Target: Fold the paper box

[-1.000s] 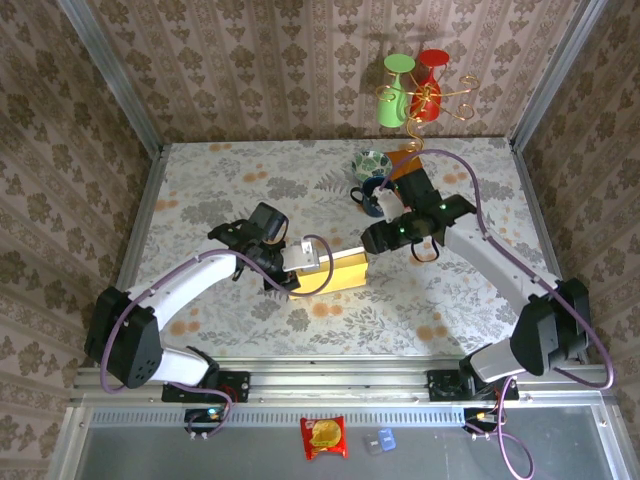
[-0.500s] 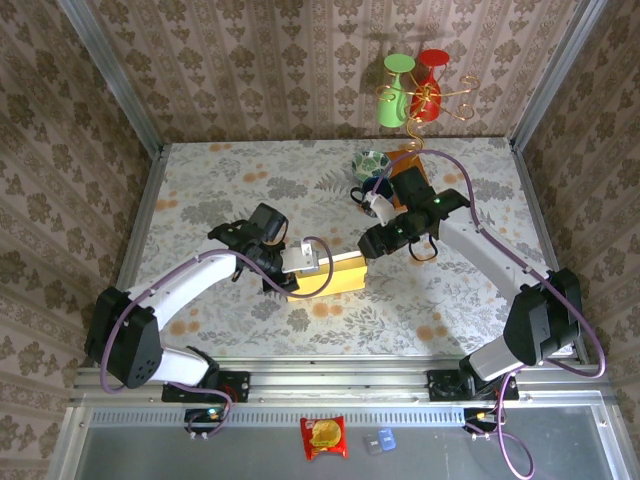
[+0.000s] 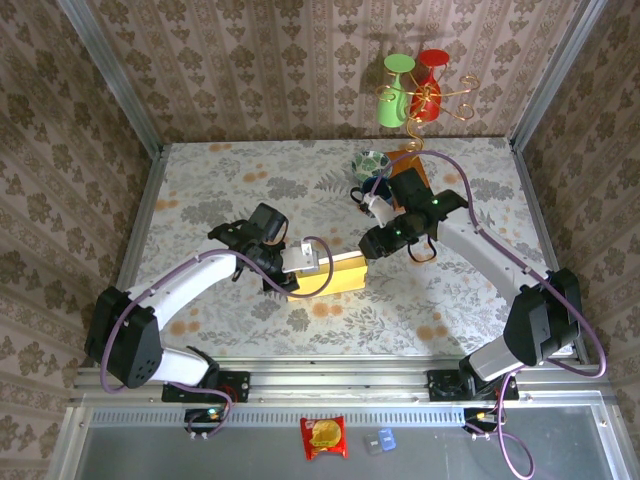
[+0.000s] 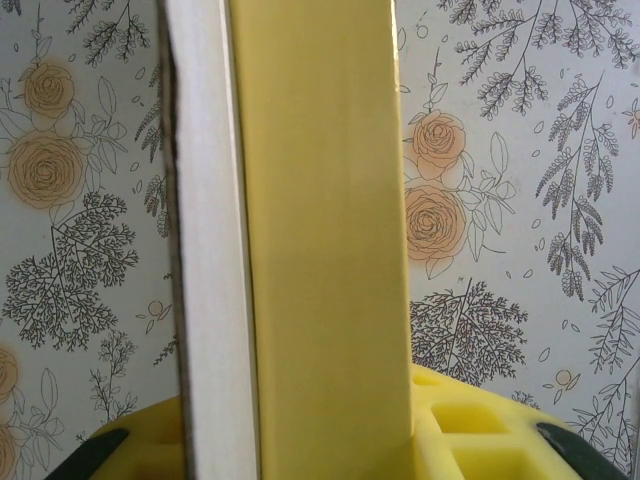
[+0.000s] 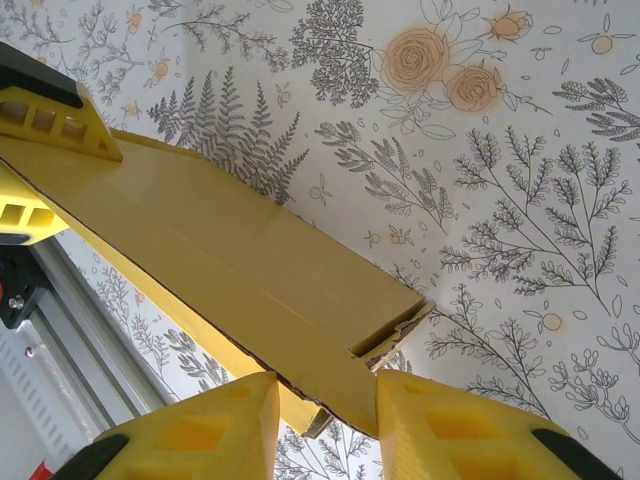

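Observation:
The paper box [image 3: 340, 272] is a yellow, partly folded strip at the middle of the table, whitish inside. My left gripper [image 3: 292, 262] is shut on its left end. In the left wrist view the box [image 4: 320, 200] runs straight up from between the yellow fingers [image 4: 470, 430], with its pale inner face on the left. My right gripper [image 3: 370, 243] is at the box's right end. In the right wrist view the torn, slotted corner of the box [image 5: 230, 250] sits between the two yellow fingers [image 5: 460, 430], and the right gripper [image 5: 327, 400] is still part open around it.
A blue mug [image 3: 360, 192], a patterned bowl [image 3: 372, 162] and an orange-brown board [image 3: 405, 160] stand just behind the right arm. Green and red glasses on a gold stand [image 3: 412, 90] are at the back. A snack packet [image 3: 323, 437] lies below the table's near rail.
The right arm has shifted slightly toward the box and its jaws have narrowed onto the box's right end. The left arm and the box have stayed put.

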